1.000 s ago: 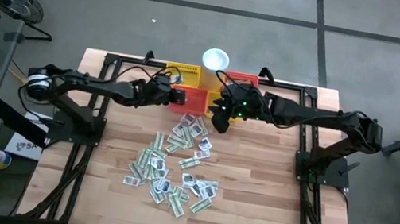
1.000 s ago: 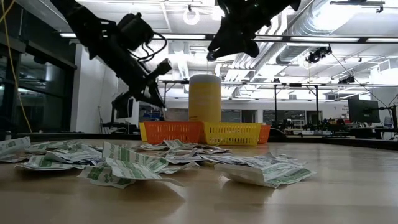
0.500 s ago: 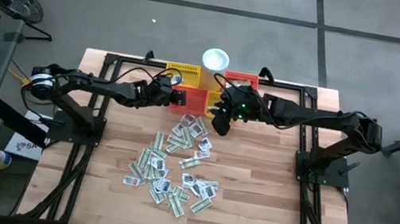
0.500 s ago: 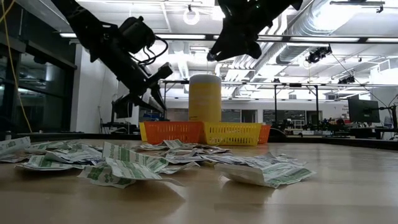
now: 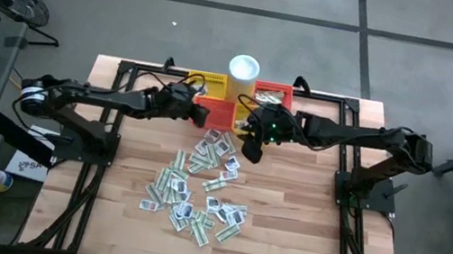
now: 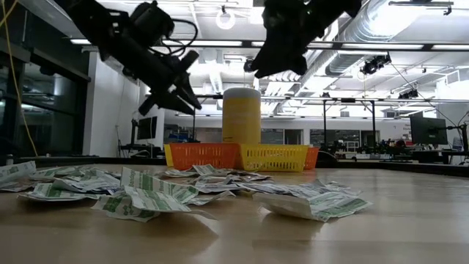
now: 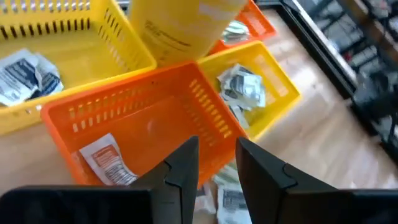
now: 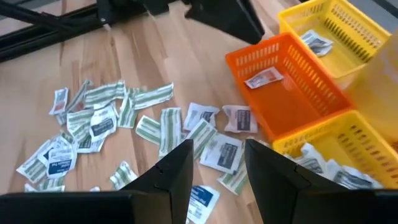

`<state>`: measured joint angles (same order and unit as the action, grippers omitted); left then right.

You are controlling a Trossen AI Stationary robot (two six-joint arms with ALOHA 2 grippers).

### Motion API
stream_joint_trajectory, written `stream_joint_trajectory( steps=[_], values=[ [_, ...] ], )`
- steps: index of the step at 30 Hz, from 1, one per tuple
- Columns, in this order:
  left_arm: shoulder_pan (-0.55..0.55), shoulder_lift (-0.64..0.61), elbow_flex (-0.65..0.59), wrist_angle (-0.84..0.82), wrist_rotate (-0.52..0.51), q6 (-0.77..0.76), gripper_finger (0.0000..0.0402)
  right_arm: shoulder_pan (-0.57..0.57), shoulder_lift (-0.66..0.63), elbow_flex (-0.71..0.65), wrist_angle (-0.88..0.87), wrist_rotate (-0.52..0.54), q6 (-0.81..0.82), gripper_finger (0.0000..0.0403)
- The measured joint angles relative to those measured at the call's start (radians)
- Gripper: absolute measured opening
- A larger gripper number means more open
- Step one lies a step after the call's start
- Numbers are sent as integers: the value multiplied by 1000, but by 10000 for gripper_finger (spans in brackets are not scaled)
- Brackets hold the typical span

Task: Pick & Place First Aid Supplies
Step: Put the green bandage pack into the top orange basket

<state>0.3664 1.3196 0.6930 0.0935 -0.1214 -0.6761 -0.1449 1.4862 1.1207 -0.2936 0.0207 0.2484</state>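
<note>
While your left gripper hangs over the near wall of the orange basket, its fingers stand apart with nothing between them; one sachet lies flat on that basket's floor just ahead of it. Moving right, the yellow tub stands behind the front baskets, and your right gripper hovers above the far edge of the pile, its fingers also apart and empty. The first aid supplies lie scattered on the table in a loose band running from beside the baskets toward the near side. The closest loose packets lie directly below and ahead of the right gripper, so that arm is the nearer one; judging from this, a short drop should reach them.
</note>
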Motion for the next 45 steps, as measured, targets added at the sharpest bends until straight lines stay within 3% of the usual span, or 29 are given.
stream_joint_trajectory(
  steps=[6,13,19,23,31,36,45],
  values=[
    [-41,-87,0,-110,41,131,106,55,0,-137,203,47,-4,138],
    [-144,-160,-1,-195,33,175,106,126,6,-331,430,96,-36,138],
    [-231,-197,-1,-225,26,175,106,139,33,-382,455,90,-105,138],
    [-269,-204,-1,-233,25,175,106,139,87,-336,404,48,-229,138],
    [-296,-232,0,-250,26,171,106,138,255,-107,79,64,-511,138],
    [-296,-284,0,-316,30,149,106,114,341,5,-65,71,-595,138],
    [-296,-389,0,-393,28,148,106,30,391,81,-92,49,-729,138]
  ],
)
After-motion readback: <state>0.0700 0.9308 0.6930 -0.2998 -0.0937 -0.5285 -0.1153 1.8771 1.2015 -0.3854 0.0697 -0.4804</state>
